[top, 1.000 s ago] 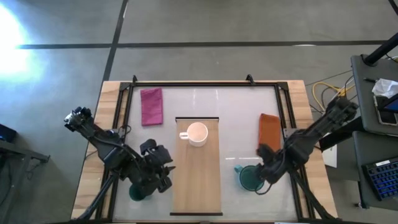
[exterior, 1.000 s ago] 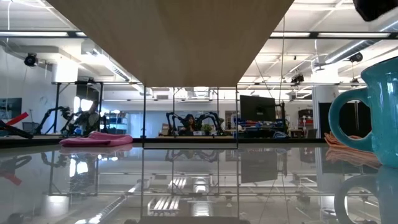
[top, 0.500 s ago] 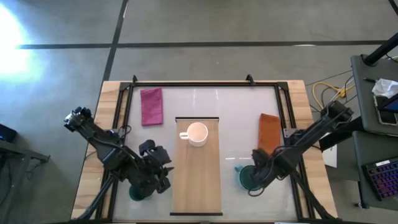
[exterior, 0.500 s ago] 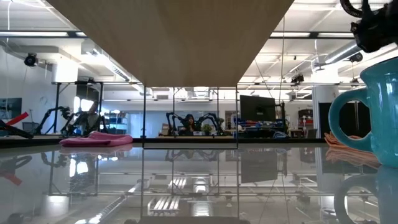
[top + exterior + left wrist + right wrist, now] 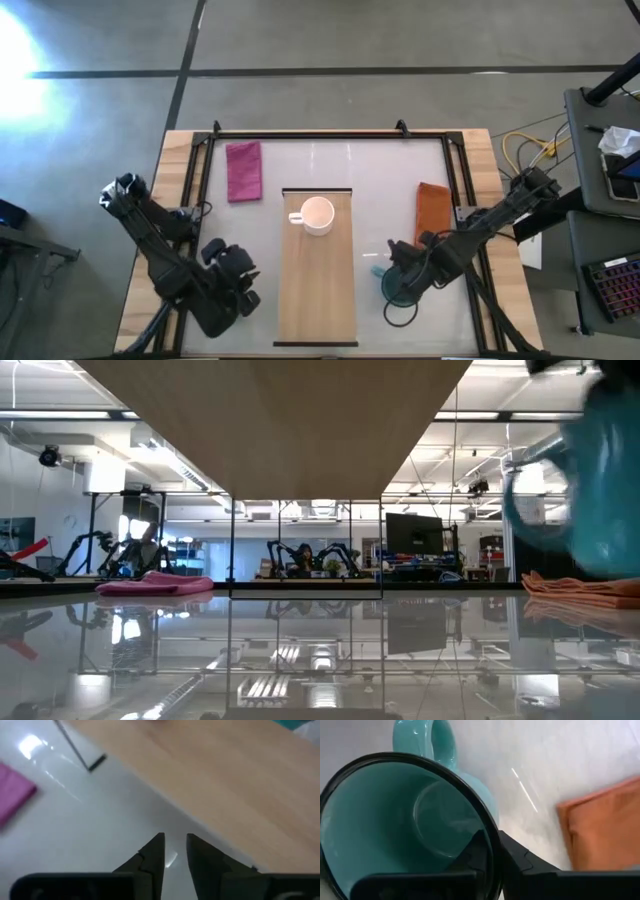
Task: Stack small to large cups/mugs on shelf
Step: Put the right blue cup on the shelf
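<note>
The light-wood shelf (image 5: 318, 290) lies in the middle of the table, and the cream-white mug (image 5: 317, 215) stands on its far end. To the shelf's right, my right gripper (image 5: 492, 845) is shut on the teal mug (image 5: 400, 287). The low view shows that mug (image 5: 600, 490) raised off the table. My left gripper (image 5: 228, 290) hovers left of the shelf near the front edge. Its fingers (image 5: 155, 855) stand a narrow gap apart with only bare table between them. The small dark green cup is hidden. My right gripper pinches the teal mug's rim (image 5: 487, 827) about a quarter turn round from the handle (image 5: 440, 740), one finger inside the mug and one outside. The fingers come slanting down from the table's right. The mug hangs lifted clear of the table.
A folded pink cloth (image 5: 243, 170) lies at the far left and a folded orange cloth (image 5: 433, 212) right of the shelf, just behind the teal mug. A dark frame (image 5: 310, 133) runs along the table's far and side edges.
My right gripper has gone toward the table's left over the teal mug, taken hold of its rim and lifted it off the table. My left gripper has drawn back toward the table's near left corner.
</note>
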Tool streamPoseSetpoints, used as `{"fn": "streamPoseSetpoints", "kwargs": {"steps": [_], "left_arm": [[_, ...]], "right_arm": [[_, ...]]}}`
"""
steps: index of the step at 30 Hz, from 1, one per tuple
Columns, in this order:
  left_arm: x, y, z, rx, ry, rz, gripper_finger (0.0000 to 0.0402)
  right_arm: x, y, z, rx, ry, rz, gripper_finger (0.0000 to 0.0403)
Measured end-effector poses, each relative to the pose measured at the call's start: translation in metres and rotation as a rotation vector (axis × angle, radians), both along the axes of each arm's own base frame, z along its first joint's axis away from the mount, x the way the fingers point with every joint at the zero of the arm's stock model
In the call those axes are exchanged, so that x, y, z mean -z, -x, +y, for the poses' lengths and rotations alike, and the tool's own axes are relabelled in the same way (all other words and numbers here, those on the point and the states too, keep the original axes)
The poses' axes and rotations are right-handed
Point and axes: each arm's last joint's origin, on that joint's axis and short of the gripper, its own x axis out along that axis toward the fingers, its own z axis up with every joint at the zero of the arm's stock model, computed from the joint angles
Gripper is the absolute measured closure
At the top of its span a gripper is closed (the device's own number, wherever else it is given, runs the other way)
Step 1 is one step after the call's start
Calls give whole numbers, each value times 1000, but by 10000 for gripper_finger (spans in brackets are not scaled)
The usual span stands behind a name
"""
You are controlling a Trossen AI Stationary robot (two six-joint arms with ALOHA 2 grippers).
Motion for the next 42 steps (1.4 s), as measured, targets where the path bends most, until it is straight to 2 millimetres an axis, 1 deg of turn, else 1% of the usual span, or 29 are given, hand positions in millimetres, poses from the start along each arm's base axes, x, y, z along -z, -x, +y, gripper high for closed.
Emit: {"fn": "streamPoseSetpoints", "kwargs": {"steps": [2,5,8,10,12,15,18,20,24,27,30,32,34,36,40,42], "left_arm": [[7,7,-5,-30,21,-6,345],[15,16,-12,-72,52,-27,348],[26,25,-19,-119,82,-32,348],[34,30,-24,-140,90,-32,348],[43,34,-29,-158,92,-28,348],[55,34,-34,-167,89,-22,348],[66,32,-39,-167,105,-6,348],[71,30,-42,-166,113,7,348],[71,28,-47,-160,124,0,348],[65,26,-49,-126,126,-5,348],[61,26,-50,-111,131,-11,348],[59,25,-50,-108,134,-14,348],[57,25,-50,-109,138,-19,348],[57,25,-50,-115,143,-25,348],[57,25,-50,-120,138,-39,348],[57,25,-50,-121,138,-39,348]], "right_arm": [[-17,-3,-3,-27,7,-3,388],[-34,-4,-8,-79,22,32,389],[-63,-14,-5,-109,-71,-80,389],[-83,-14,-5,-151,-81,-105,389],[-100,-15,-5,-230,-78,-127,389],[-126,-29,-2,-335,-90,-243,389],[-140,-40,-6,-425,-37,-250,389],[-148,-59,-8,-465,-20,-301,389],[-149,-94,-19,-549,-1,-279,389],[-148,-126,-29,-588,-46,-321,389],[-136,-148,-40,-631,-55,-249,389],[-124,-162,-46,-645,-91,-254,389],[-111,-171,-51,-642,-119,-218,389],[-103,-173,-55,-651,-131,-163,389],[-100,-188,-56,-682,-114,-237,389],[-102,-189,-59,-677,-118,-254,389]]}}
